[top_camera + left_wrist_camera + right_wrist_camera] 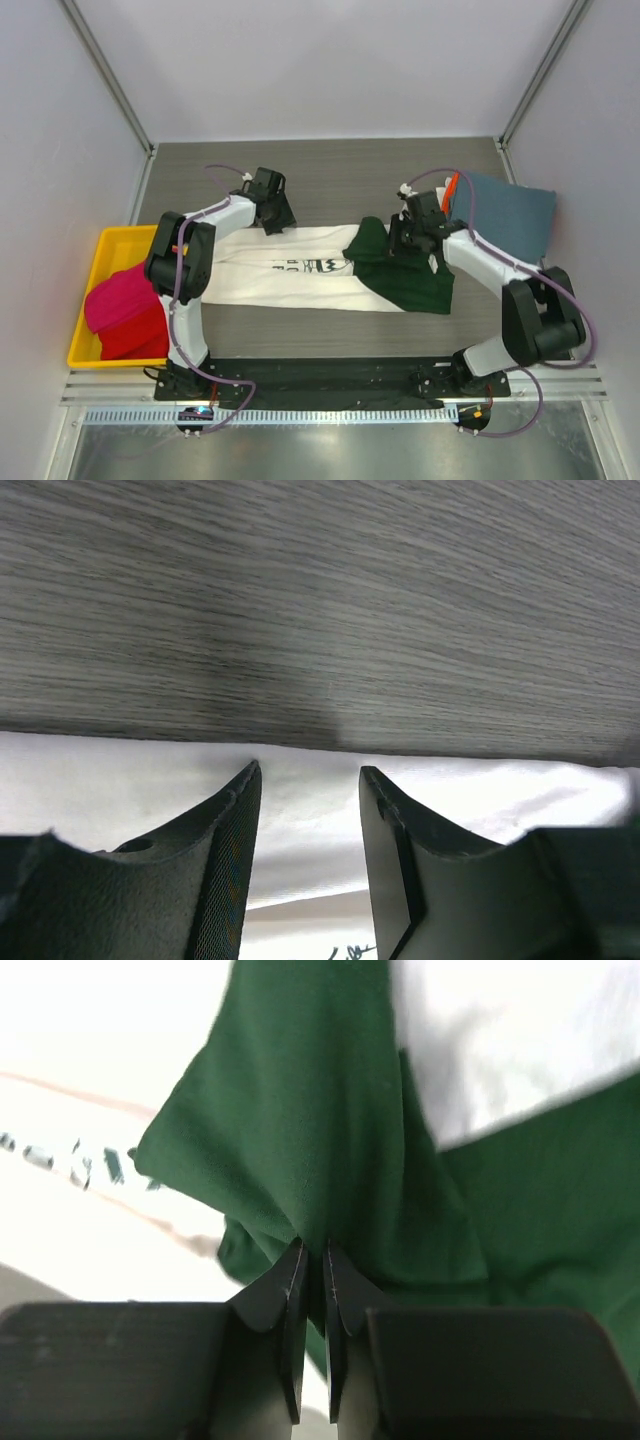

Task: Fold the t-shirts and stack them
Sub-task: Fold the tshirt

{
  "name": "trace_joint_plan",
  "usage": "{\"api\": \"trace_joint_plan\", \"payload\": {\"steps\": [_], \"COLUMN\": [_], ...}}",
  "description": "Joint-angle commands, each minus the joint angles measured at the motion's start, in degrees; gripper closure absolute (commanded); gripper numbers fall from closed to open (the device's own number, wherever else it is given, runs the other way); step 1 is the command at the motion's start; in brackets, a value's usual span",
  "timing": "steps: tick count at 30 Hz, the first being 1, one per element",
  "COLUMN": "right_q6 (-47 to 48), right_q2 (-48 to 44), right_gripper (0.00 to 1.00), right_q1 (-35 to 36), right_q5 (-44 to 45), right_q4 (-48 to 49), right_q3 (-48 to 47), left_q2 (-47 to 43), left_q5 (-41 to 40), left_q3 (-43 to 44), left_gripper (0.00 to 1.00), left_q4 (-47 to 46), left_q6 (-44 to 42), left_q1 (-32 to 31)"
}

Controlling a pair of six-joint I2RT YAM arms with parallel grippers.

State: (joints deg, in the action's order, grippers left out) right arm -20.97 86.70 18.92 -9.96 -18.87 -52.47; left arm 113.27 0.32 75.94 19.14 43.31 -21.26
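Observation:
The cream-white t-shirt [290, 275] with dark green sleeves [415, 283] and a black chest print lies across the table's middle. My right gripper [412, 237] is shut on a green sleeve fold [300, 1130] and holds it over the shirt's right part. My left gripper [272, 213] is open over the shirt's far edge [310, 800], fingers [230, 850] on either side of the white cloth. A slate-blue shirt [510, 215] lies at the far right with a strip of orange [451, 189] at its left edge. Red and magenta shirts [125, 310] sit in the bin.
A yellow plastic bin [92, 270] stands at the table's left edge. Grey enclosure walls close in on the left, right and back. Bare wood-grain table [340, 180] lies beyond the shirt.

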Motion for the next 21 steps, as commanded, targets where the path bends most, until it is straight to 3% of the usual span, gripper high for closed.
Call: {"api": "trace_joint_plan", "payload": {"steps": [1, 5, 6, 7, 9, 15, 21], "right_q6": [-0.91, -3.89, -4.68, -5.48, -6.27, -5.84, -3.20], "right_q2": [-8.28, -15.49, -18.03, -19.36, -21.38, -21.14, -6.38], "right_gripper": [0.84, 0.79, 0.57, 0.46, 0.34, 0.32, 0.32], "right_q1": [1.38, 2.09, 2.09, 2.09, 2.26, 2.26, 2.26], "right_q5": [0.29, 0.37, 0.29, -1.28, -1.99, 3.00, 8.53], "right_q4": [-2.21, -4.23, -4.42, -4.42, -4.77, -6.00, -5.91], "right_q3": [4.38, 11.15, 13.51, 14.58, 16.17, 8.80, -4.82], "left_q2": [1.95, 1.69, 1.60, 1.60, 1.34, -2.17, -7.97], "left_q5": [0.21, 0.21, 0.21, 0.21, 0.21, 0.21, 0.21], "left_q3": [-0.01, -0.44, -0.36, -0.36, -0.36, -3.78, -8.96], "left_gripper": [0.54, 0.54, 0.55, 0.55, 0.54, 0.55, 0.54], "left_q4": [3.54, 3.54, 3.45, 3.45, 3.37, -1.28, -7.69], "left_q6": [-0.07, -0.07, -0.07, -0.15, -0.24, -0.07, -0.42], "left_q1": [0.60, 0.69, 0.60, 0.69, 0.60, 0.60, 0.34]}}
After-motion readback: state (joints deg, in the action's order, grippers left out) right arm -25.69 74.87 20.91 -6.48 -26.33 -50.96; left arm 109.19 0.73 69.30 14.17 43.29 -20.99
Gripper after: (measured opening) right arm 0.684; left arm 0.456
